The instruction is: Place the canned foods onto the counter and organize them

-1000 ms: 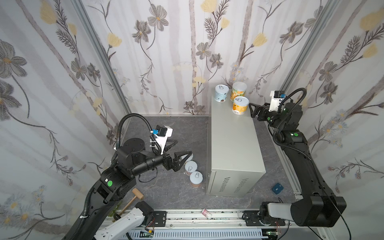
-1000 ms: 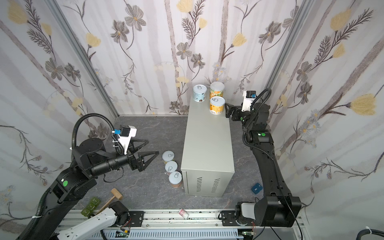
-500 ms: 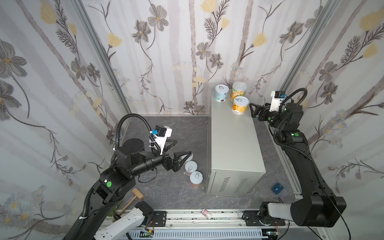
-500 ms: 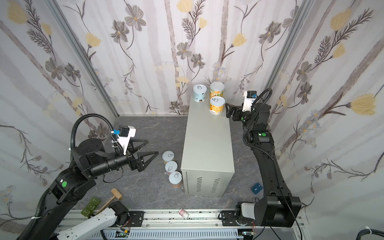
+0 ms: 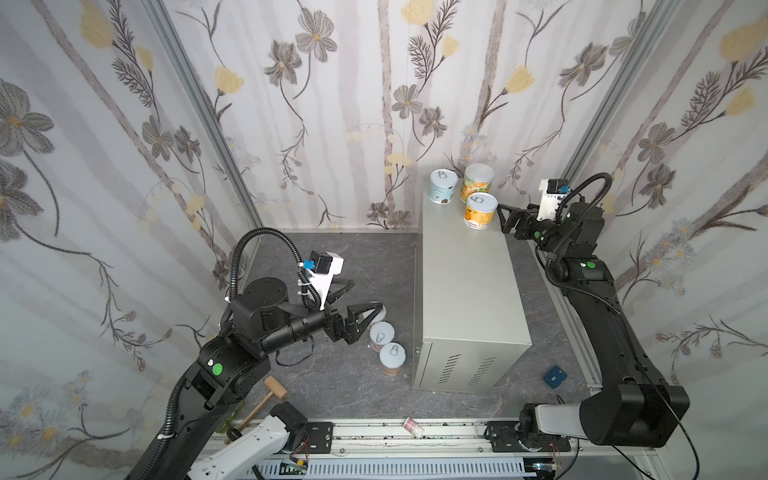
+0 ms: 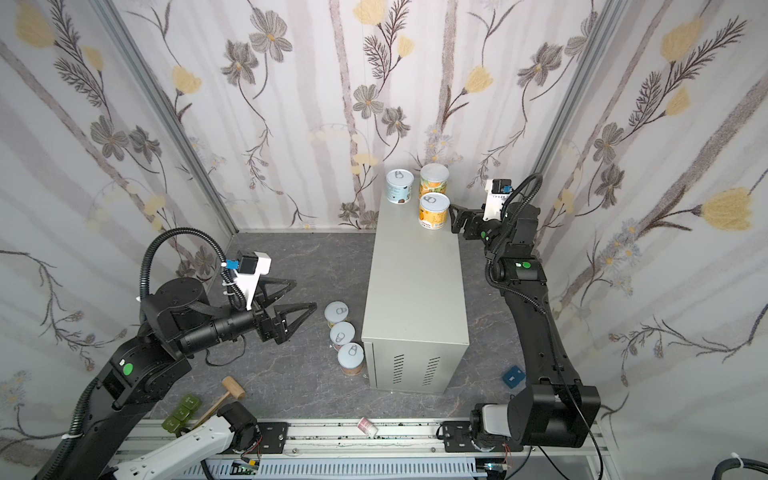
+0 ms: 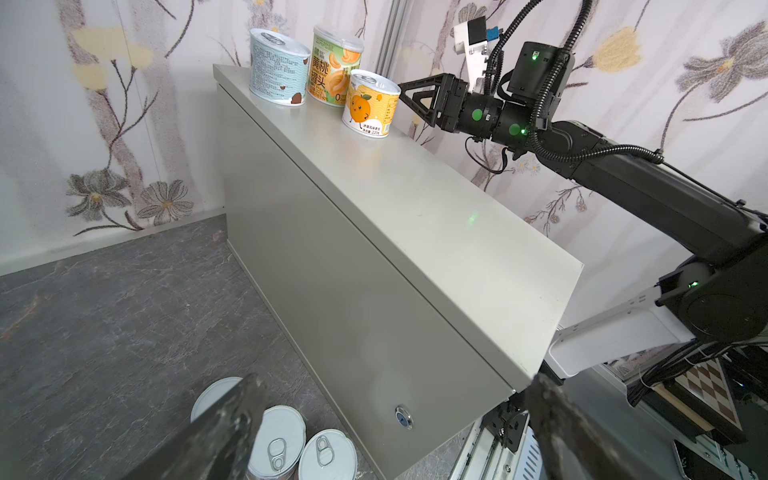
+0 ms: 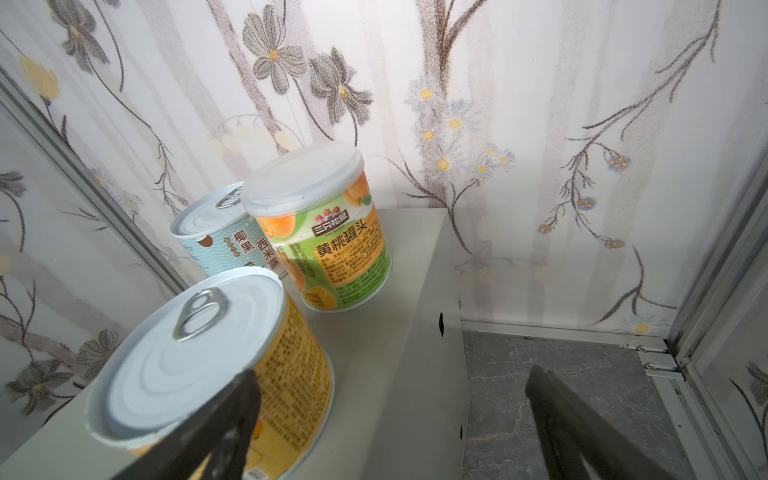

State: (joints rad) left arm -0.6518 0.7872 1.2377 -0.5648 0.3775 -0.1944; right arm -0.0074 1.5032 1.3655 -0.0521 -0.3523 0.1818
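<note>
Canned foods (image 5: 473, 187): three cluster at the counter's (image 5: 469, 291) far end, probably saving room; three floor cans (image 6: 342, 333) wait beside its left side, near the spread left gripper (image 6: 305, 294); right gripper (image 5: 501, 218) spread, empty, just beside the orange can (image 5: 481, 210)

Two matte black arms, the left arm (image 6: 137, 365) and the right arm (image 6: 540, 332), with boxy links and round joint housings. A green round sticker (image 6: 127, 368) on a left link, same on the right. Small green LEDs (image 7: 535, 53) lit near the right wrist. A black corrugated cable hose (image 6: 183, 230) arches over each wrist. Each wrist also carries a white printed bracket (image 6: 253, 278) with a black camera and a blue connector (image 6: 230, 264). The left gripper (image 6: 305, 294) and the right gripper (image 6: 452, 218) have black open-triangle fingers (image 6: 297, 313), scuffed grey in the wrist views. White base segments (image 6: 494, 415) sit on black plates (image 6: 270, 434) bolted to a silver rail (image 6: 415, 432), with thin red wires (image 6: 254, 451) exposed.
</note>
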